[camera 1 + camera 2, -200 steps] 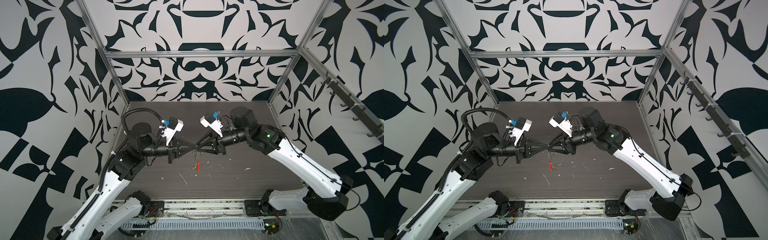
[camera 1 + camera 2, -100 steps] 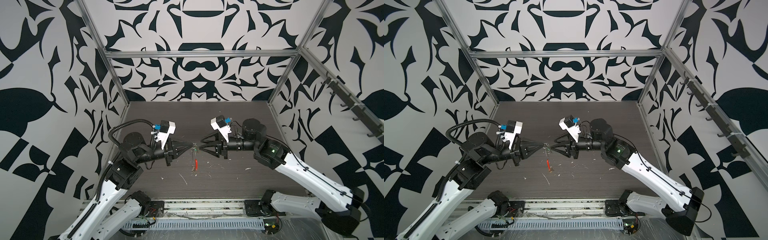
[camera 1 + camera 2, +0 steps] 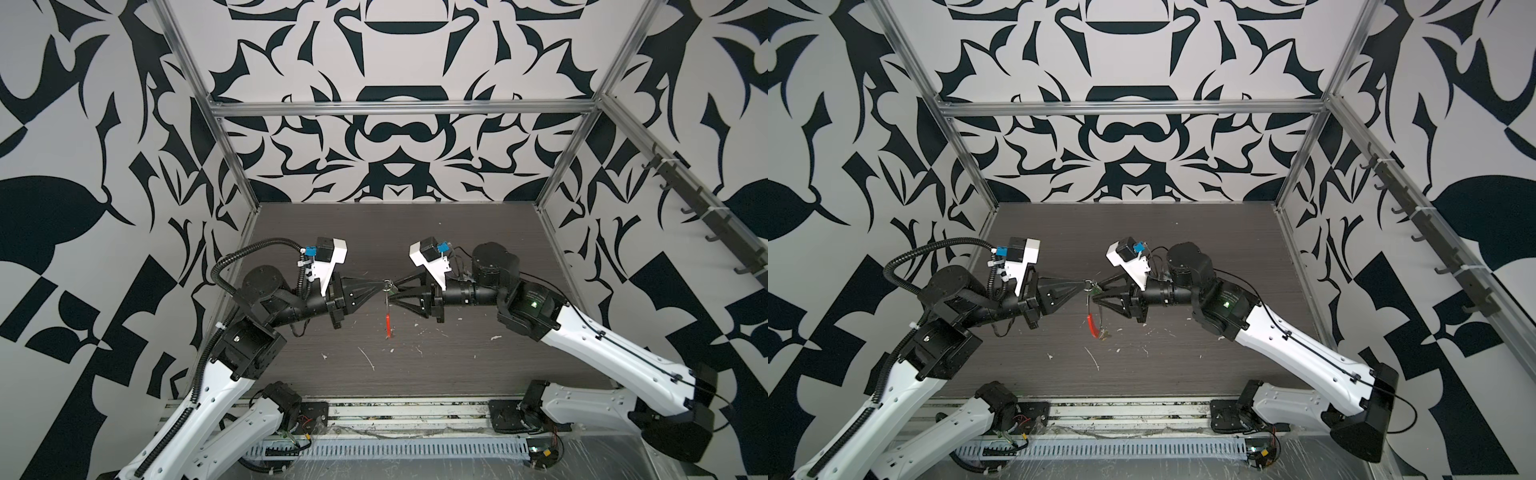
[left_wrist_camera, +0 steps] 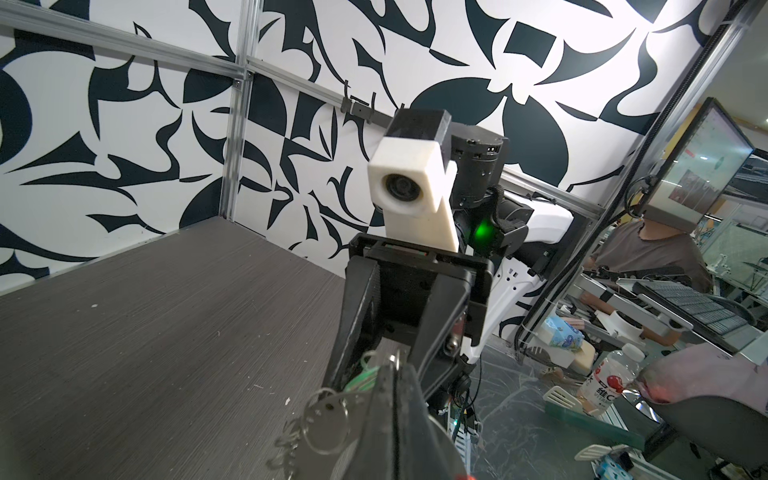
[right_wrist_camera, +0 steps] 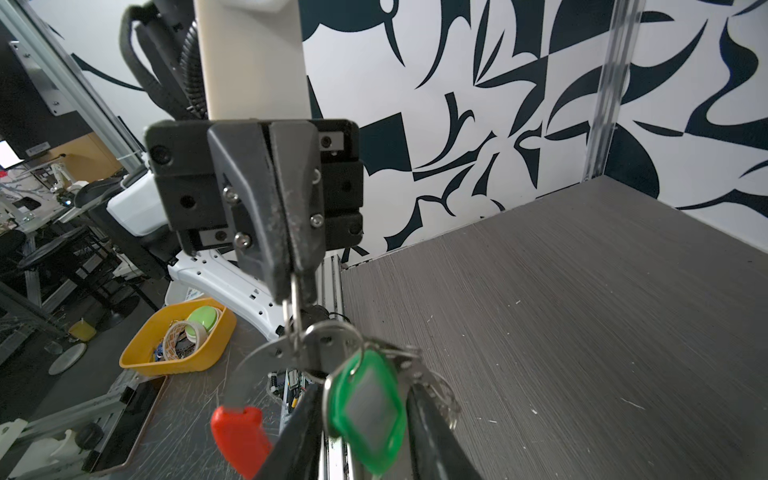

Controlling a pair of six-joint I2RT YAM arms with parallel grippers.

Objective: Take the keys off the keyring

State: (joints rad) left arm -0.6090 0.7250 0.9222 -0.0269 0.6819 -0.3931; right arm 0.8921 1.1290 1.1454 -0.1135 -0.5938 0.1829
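**Two arms meeting tip to tip over the table.** In both top views I see the left gripper (image 3: 381,284) and the right gripper (image 3: 395,290) as black wedge-shaped fingers pointing at each other near the centre of the frame. They meet above a table (image 3: 457,357) of dark grey laminate with a fine straight grain and scattered white flecks (image 3: 368,357). The keyring (image 3: 387,325) hangs just below their meeting point. From above, only its curved, glossy red sleeve reads clearly.

**Right wrist view.** The left gripper appears end-on. Its matt, scuffed fingers (image 5: 266,232) are pressed together on a thin silver ring (image 5: 293,291) at the top of the bunch. Below that, a flat grey band curves down to the red sleeve at lower left. The green key tag (image 5: 368,409) is a translucent plastic lozenge with a cloudy window. It hangs between the right gripper's two fingers (image 5: 432,432), which stand partly apart on either side of it. Whether they press on it I cannot tell. Only this view shows a yellow plastic tray (image 5: 174,368) at left, holding rolls of tape.

**Left wrist view.** The silver ring (image 4: 326,419) shows face-on as a round loop of wire, with a short fine chain (image 4: 286,440) beside it. The chain is not resolved from above. Here the tag is only a green sliver.
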